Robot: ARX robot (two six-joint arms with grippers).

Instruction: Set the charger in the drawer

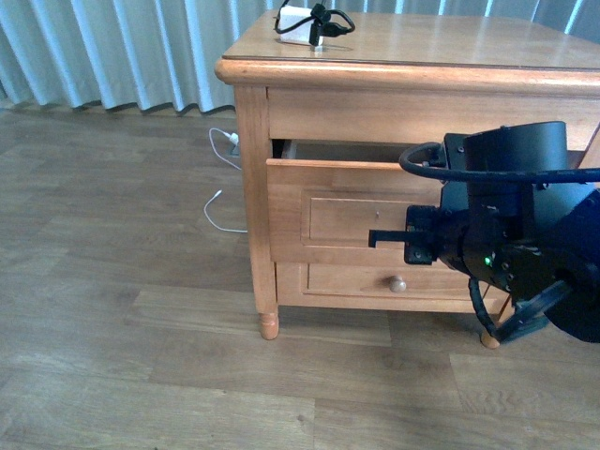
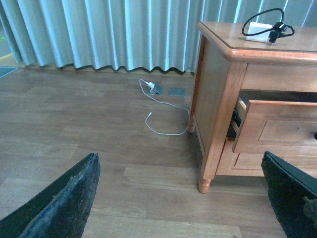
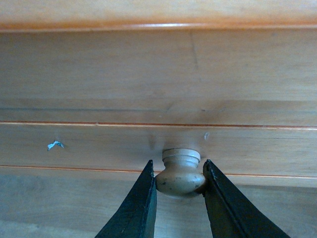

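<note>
The charger (image 1: 305, 23), a white block wrapped in black cable, lies on top of the wooden cabinet (image 1: 248, 131) near its back left corner; the left wrist view also shows the charger (image 2: 260, 29). The drawer (image 1: 328, 211) is the taller upper one and stands pulled out a little, with a dark gap above its front. My right gripper (image 3: 179, 171) is shut on the drawer's round wooden knob (image 3: 181, 177), one finger on each side. In the front view the right arm hides that knob. My left gripper (image 2: 179, 156) hangs open over the floor, left of the cabinet, with nothing between its fingers.
Below sits a shorter drawer with a small knob (image 1: 398, 283). A thin white cable (image 2: 158, 119) trails on the wood floor from a floor socket (image 2: 156, 89) beside the cabinet. A cabinet leg (image 1: 269, 325) stands at the front left. Pale curtains (image 1: 112, 52) hang behind.
</note>
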